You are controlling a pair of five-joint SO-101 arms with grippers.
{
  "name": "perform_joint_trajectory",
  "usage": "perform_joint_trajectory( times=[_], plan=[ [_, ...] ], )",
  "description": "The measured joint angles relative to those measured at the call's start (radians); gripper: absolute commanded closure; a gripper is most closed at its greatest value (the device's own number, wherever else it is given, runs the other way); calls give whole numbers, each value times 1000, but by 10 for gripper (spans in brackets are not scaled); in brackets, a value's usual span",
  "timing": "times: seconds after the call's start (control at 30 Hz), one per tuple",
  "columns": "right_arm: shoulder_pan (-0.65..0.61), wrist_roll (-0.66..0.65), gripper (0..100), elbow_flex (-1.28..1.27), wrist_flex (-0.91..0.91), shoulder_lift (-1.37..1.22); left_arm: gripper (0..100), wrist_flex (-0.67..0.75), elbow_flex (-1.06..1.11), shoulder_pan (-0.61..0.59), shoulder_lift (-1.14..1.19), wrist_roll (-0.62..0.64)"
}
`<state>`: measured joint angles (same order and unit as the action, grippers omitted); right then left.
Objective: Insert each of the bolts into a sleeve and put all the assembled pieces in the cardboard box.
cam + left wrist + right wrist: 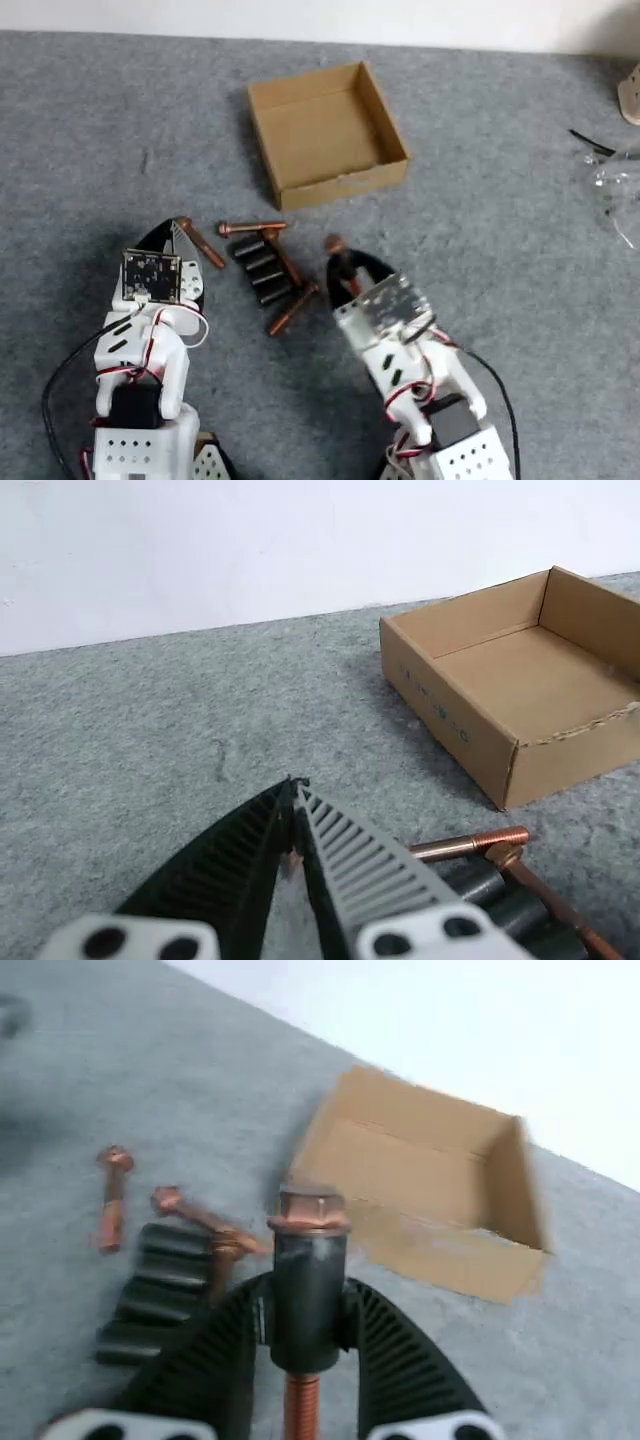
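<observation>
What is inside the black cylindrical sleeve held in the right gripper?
A copper-coloured bolt: its flanged hex head sits on top of the black cylindrical sleeve, and its threaded end pokes out below, within the right gripper. The sleeve wall covers the shank's middle.

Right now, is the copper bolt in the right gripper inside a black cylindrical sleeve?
Yes, the bolt sticks out of both ends of the sleeve.

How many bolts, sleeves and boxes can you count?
Copper bolts: 5
Black sleeves: 5, one sleeve held on a bolt by the right end effector
Cardboard box: 1
Total: 11
</observation>
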<state>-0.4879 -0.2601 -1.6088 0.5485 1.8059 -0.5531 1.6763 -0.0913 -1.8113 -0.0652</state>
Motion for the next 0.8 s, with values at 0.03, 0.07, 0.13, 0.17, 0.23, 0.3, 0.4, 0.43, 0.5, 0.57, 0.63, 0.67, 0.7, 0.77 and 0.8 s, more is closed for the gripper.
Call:
perform_joint_trajectory(
  times=[0.03, 0.07, 0.13, 0.17, 0.23, 0.3, 0.4, 0.43, 0.5, 0.57, 0.63, 0.67, 0.7, 0.77, 0.8],
  plan=[
    [9, 0, 994, 23, 8, -18, 993, 0, 0, 0, 0, 0],
    [12, 0, 994, 46, 8, -49, 993, 0, 0, 0, 0, 0],
    [14, 0, 994, 95, 8, -135, 993, 0, 0, 0, 0, 0],
    [14, 0, 994, 127, 3, -192, 993, 0, 0, 0, 0, 0],
    [17, 0, 994, 209, -11, -325, 993, 0, 0, 0, 0, 0],
    [18, 0, 994, 319, -21, -480, 993, 0, 0, 0, 0, 0],
    [25, 0, 994, 539, -23, -744, 993, 0, 0, 0, 0, 0],
    [31, 0, 994, 620, -23, -841, 993, 0, 0, 0, 0, 0],
    [46, -2, 994, 799, -23, -1042, 993, 0, 0, 0, 0, 0],
    [64, -2, 994, 985, -15, -1247, 993, 0, 0, 0, 0, -2],
    [83, -2, 994, 1178, 21, -1455, 993, 0, 0, 0, 0, -2],
    [92, -2, 994, 1275, 52, -1557, 993, 0, 0, 0, 0, -2],
    [101, -2, 994, 1373, 84, -1653, 993, 0, 0, 0, 0, -2],
    [121, -2, 994, 1571, 163, -1844, 993, 0, 0, 0, 0, -2],
    [133, -2, 994, 1672, 204, -1936, 993, 0, 0, 0, 0, -2]
  ],
)
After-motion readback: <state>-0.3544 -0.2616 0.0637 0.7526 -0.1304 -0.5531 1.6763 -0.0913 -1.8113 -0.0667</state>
